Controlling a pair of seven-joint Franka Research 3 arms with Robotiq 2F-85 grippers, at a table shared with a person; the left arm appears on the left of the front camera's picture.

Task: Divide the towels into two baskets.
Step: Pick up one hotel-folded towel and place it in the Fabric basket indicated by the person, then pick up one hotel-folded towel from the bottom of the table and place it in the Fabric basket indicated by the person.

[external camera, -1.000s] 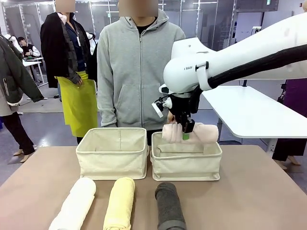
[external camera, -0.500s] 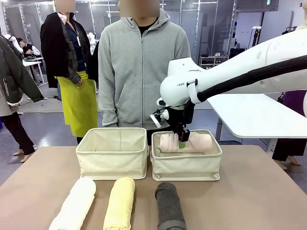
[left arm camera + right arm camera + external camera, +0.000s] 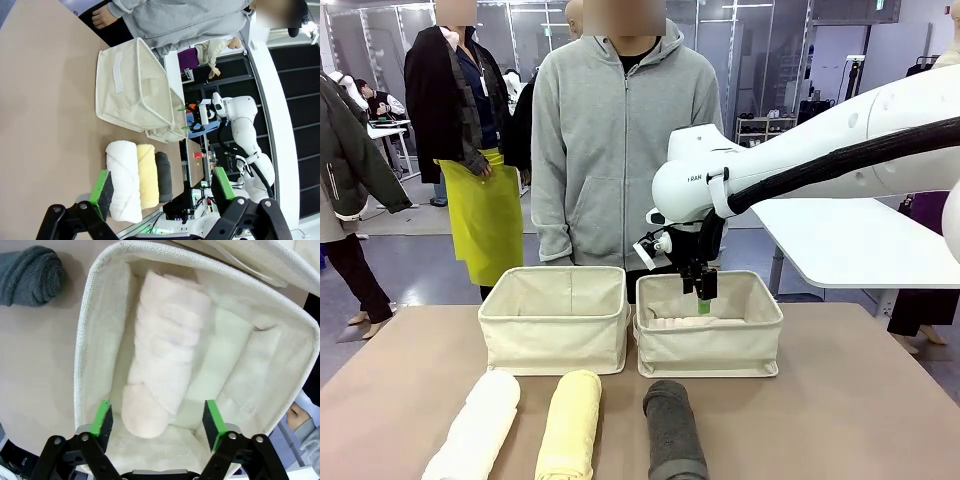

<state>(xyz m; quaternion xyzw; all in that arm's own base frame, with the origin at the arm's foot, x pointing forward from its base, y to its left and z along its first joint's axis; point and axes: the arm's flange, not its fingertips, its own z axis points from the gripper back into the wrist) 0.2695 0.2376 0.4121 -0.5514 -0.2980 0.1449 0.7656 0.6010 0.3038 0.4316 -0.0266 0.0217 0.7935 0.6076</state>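
I see the brown table, with a person in a grey hoodie standing at its far side. My right arm reaches in over the right basket. The left basket stands just beside it. The pink towel lies lengthwise on the floor of the right basket. Nearer my edge, the white towel, yellow towel and grey towel lie side by side on the table. The right gripper hangs above the pink towel, fingers apart and clear of it. The left gripper is spread wide too, gripping nothing.
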